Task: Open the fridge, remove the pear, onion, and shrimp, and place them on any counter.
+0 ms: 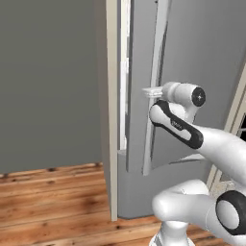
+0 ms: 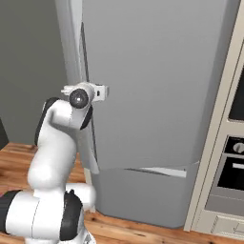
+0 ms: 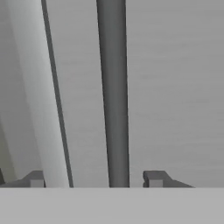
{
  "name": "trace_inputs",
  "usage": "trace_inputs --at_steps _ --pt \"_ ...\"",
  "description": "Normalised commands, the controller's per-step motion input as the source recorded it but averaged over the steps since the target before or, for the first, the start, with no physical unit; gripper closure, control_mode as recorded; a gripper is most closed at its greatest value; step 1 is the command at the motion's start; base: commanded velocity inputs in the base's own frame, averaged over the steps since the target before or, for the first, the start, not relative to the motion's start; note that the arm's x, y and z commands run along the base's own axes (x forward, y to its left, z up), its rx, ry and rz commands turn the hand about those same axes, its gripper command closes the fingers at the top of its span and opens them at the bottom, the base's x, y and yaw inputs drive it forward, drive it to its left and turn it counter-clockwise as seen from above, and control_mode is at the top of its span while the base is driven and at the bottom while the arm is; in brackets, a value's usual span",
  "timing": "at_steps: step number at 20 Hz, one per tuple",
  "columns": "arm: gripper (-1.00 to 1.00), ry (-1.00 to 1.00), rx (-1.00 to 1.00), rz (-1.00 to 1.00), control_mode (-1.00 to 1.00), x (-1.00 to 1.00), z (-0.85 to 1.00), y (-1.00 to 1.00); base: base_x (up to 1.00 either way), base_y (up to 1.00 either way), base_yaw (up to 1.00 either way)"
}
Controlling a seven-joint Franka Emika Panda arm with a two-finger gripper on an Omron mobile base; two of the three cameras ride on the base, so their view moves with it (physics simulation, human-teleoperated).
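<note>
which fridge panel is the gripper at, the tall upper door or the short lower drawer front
The tall upper door: the gripper is open with its fingers either side of that door's long vertical handle. The lower drawer front sits well below it.

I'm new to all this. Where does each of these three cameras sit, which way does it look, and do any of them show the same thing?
Left base view: behind the arm to its left, looking forward at the fridge; the white arm rises from the lower right, its gripper at the handle.
Right base view: behind to the right, same fridge; the arm rises from the lower left.
Hand view: on the hand, looking along the open gripper at the handle between its fingertips.
All three share the fridge door and its handle.
</note>
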Motion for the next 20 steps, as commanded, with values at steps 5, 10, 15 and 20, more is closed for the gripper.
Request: trace_inputs --at_steps 5,10,15,20 --pt "1.0 0.08 0.01 0.19 -1.0 -0.97 -0.31 -0.49 0.0 0.0 0.0" --pt "1.0 0.0 0.04 0.01 -1.0 -0.95 -0.27 -0.47 0.0 0.0 0.0" --pt "1.0 0.0 0.01 0.0 -1.0 -0.38 -0.12 -0.29 0.0 0.0 0.0" --pt "-1.0 0.0 0.0 0.0 -1.0 -0.41 -0.05 -0.23 0.0 0.0 0.0"
